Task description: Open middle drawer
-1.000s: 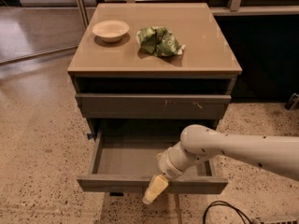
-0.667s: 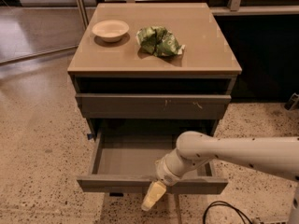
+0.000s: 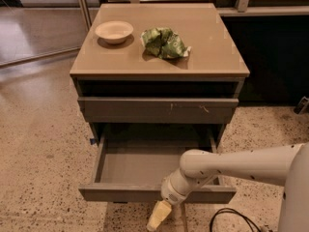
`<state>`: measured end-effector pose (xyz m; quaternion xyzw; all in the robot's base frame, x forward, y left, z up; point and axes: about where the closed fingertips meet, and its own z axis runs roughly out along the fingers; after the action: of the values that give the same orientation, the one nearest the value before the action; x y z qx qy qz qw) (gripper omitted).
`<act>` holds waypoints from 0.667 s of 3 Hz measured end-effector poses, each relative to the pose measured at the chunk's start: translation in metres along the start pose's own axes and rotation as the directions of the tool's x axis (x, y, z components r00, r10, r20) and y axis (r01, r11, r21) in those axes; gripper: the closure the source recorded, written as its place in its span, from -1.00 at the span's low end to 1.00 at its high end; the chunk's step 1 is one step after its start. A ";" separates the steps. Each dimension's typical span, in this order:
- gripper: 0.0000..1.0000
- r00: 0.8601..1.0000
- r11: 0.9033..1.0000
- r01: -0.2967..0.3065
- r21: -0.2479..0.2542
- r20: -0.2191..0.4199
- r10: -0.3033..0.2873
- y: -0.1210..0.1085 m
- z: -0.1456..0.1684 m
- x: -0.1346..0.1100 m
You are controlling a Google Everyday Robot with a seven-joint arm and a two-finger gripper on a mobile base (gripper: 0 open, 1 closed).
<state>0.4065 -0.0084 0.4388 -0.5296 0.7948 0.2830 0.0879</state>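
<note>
The middle drawer is pulled well out of the cabinet. Its flat grey-brown front is unscratched and its smooth grey inside is empty. My gripper hangs in front of and just below the drawer's front panel, right of its middle, with a cream-coloured tip pointing down towards the floor. The white arm reaches in from the right across the drawer's front right corner. Above it, the drawer front with pale scratches is closed.
On the cabinet top sit a cream bowl and a crumpled green bag. A black cable lies on the speckled floor at the lower right. A dark wall panel stands to the cabinet's right.
My gripper has shifted slightly left and lower in front of the drawer's front panel. The drawer stays pulled out about as far as before.
</note>
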 end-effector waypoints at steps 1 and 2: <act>-1.00 1.000 1.000 0.024 -0.003 -0.002 -0.024 0.070 -0.054 0.027; -1.00 1.000 1.000 0.024 -0.004 -0.001 -0.024 0.070 -0.054 0.026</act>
<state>0.3418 -0.0388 0.4963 -0.5393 0.7880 0.2830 0.0897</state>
